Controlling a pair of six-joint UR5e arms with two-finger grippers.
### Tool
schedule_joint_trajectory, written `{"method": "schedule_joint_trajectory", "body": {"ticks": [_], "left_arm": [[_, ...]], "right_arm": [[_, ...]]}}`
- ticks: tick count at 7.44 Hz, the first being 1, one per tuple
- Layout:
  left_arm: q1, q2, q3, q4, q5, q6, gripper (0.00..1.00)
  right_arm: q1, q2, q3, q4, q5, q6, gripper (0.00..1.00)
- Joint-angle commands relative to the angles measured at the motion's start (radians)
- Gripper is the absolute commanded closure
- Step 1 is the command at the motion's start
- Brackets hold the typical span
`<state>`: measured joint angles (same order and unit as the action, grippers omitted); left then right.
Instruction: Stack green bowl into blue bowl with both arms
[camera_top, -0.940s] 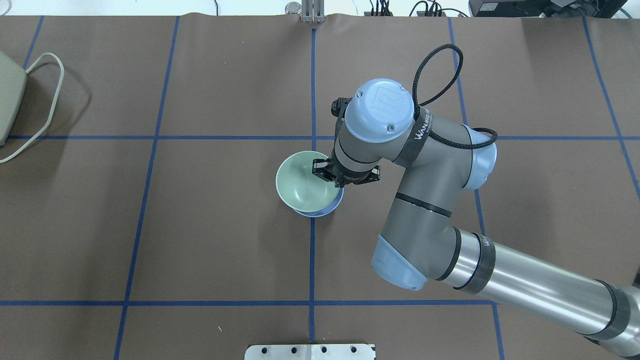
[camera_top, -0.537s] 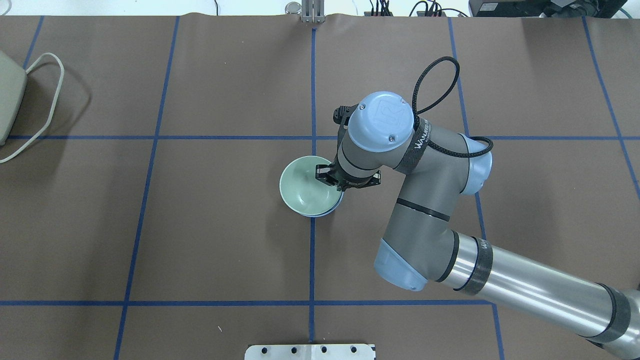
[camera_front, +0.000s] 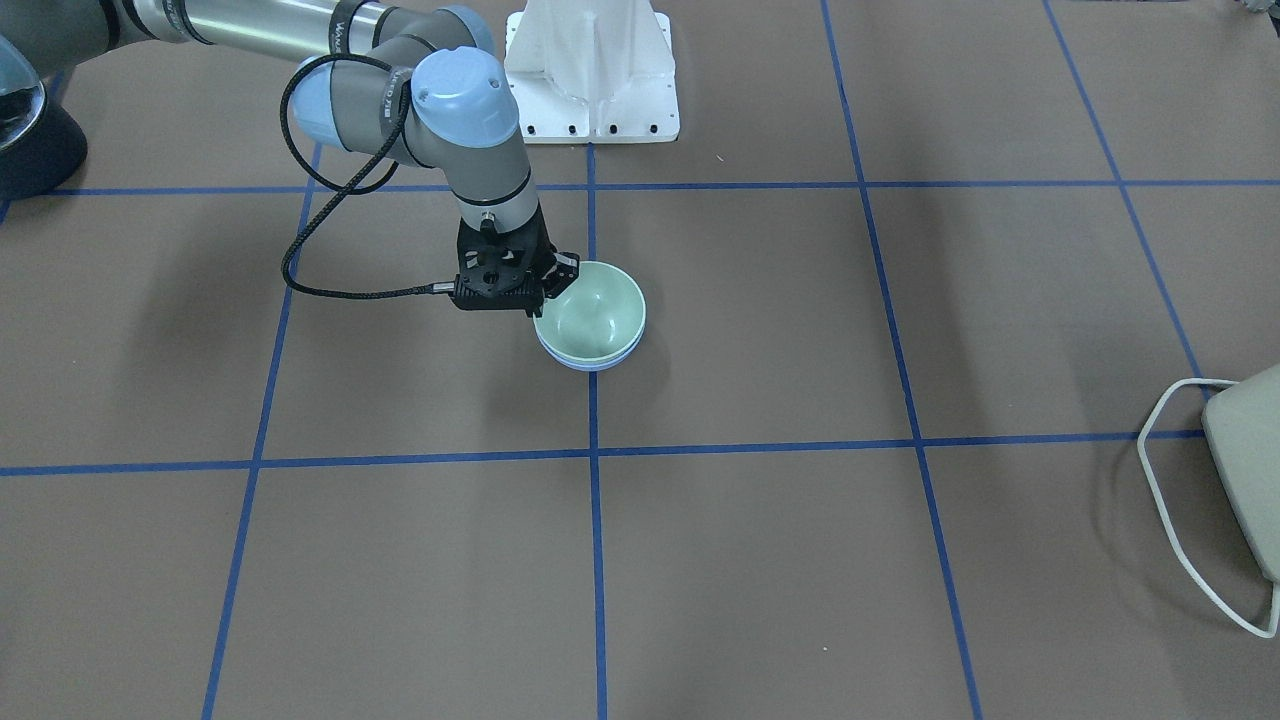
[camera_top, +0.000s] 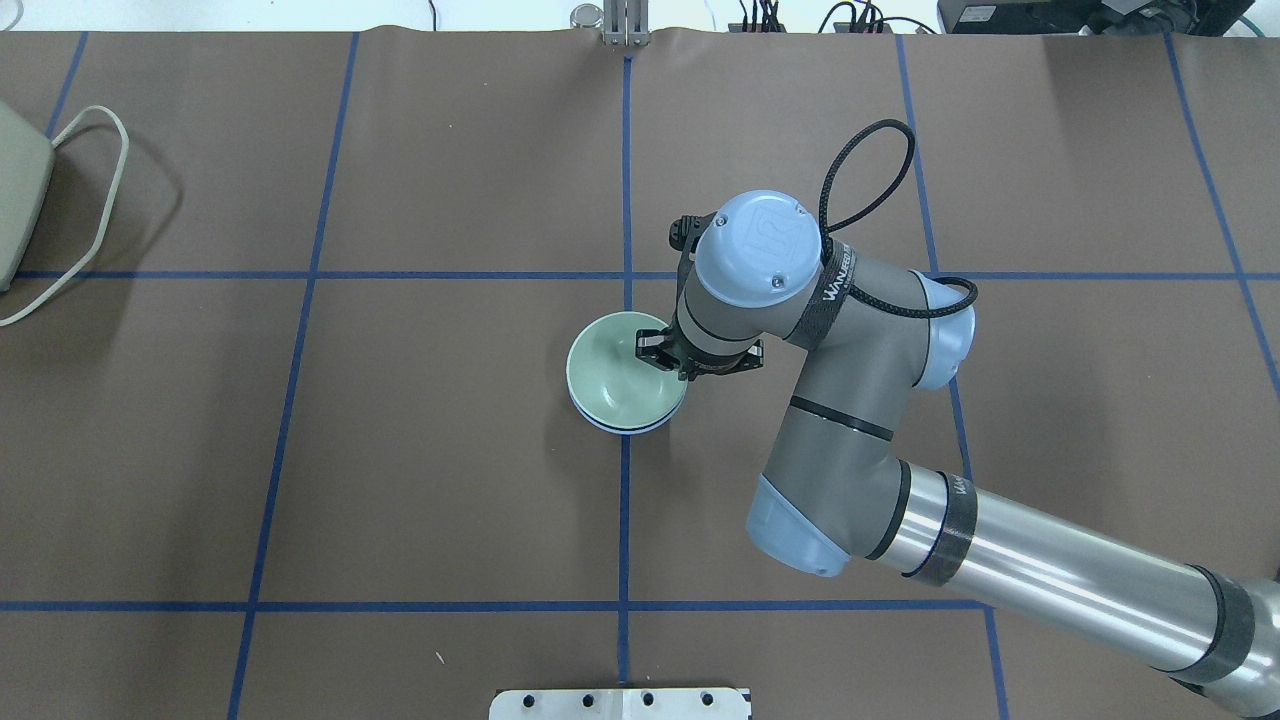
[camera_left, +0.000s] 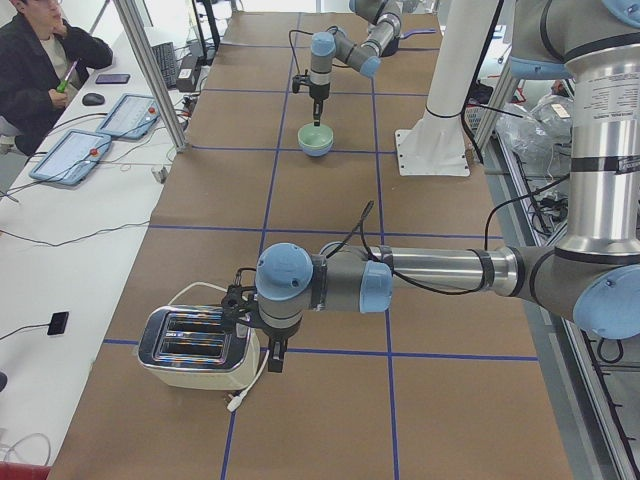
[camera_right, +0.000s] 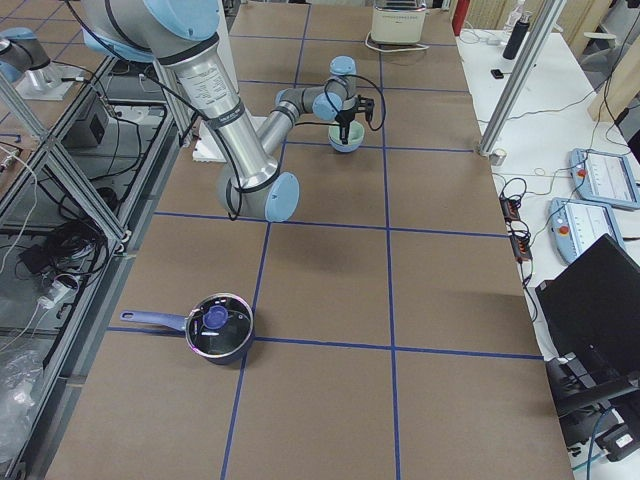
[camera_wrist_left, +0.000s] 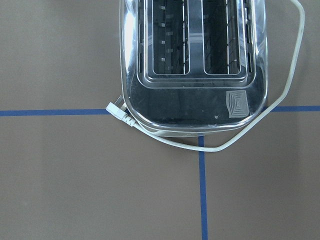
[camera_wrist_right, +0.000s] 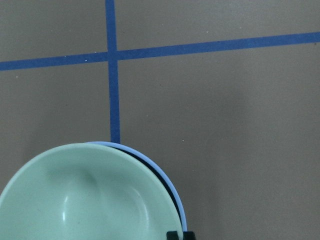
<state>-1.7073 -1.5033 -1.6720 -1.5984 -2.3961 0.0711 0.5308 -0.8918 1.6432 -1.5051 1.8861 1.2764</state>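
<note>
Green bowl (camera_top: 615, 368) sits nested inside the blue bowl (camera_front: 590, 365), with just a thin blue edge peeking out underneath. The pair is parked on a blue tape line (camera_top: 624, 520) near the middle of the counter (camera_top: 400, 450). The right claw (camera_top: 662, 358) is pinched onto the green bowl's rim. The left claw (camera_left: 272, 350) hangs over the toaster (camera_wrist_left: 195, 65) way off at the counter's end, and honestly I can't tell if it's open or closed.

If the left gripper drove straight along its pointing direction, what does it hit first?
Probably the bare table by the blue tape line. The left gripper points down just beside the toaster, whose cord loops close by. Depth is unclear, so it might brush the cord.
</note>
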Motion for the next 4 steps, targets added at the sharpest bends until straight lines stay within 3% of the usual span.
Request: {"method": "schedule_joint_trajectory", "body": {"ticks": [1,4], "left_arm": [[0.000,0.000,0.000,0.000,0.000,0.001,0.02],[0.000,0.000,0.001,0.000,0.000,0.001,0.02]], "right_arm": [[-0.002,0.001,-0.002,0.000,-0.001,0.000,1.00],[-0.006,-0.001,-0.022,0.043,-0.001,0.006,1.00]]}}
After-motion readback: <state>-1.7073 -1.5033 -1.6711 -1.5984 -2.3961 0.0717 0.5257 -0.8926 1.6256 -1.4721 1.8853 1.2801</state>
